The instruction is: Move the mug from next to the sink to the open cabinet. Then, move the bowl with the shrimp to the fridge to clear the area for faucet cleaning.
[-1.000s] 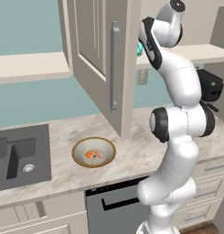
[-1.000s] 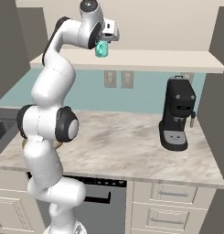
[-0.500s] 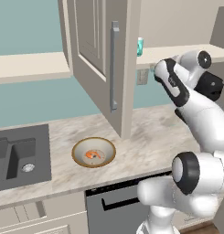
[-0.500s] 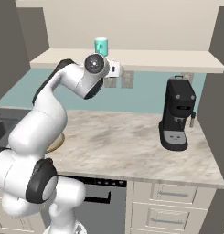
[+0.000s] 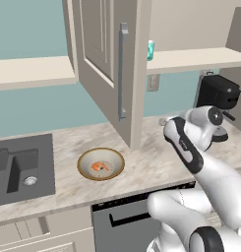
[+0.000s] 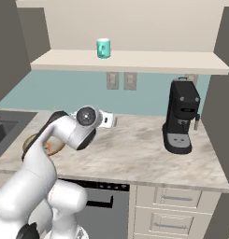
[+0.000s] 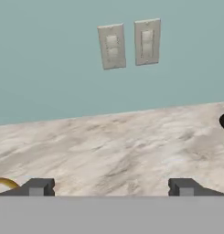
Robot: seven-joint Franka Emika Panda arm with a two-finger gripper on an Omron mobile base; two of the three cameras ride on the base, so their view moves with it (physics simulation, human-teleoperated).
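Right base view: mug (image 6: 103,48) upright on the open cabinet (image 5: 109,69) shelf, well above the worktop (image 6: 134,149). Claw (image 7: 111,187) empty, tips spread wide apart, low over the marble, aimed at the wall outlets (image 7: 129,43). Bowl (image 5: 101,164) with shrimp (image 5: 99,167) sits on the worktop beside the sink (image 5: 21,167).

A home kitchen: a marbled countertop (image 5: 141,167) runs along a teal wall, with a dark sink (image 5: 21,167) set into its left end, a black coffee machine (image 6: 182,116) near its right end, a dishwasher (image 5: 124,221) below, beige wall cabinets (image 5: 105,59) and wall outlets (image 7: 129,43).
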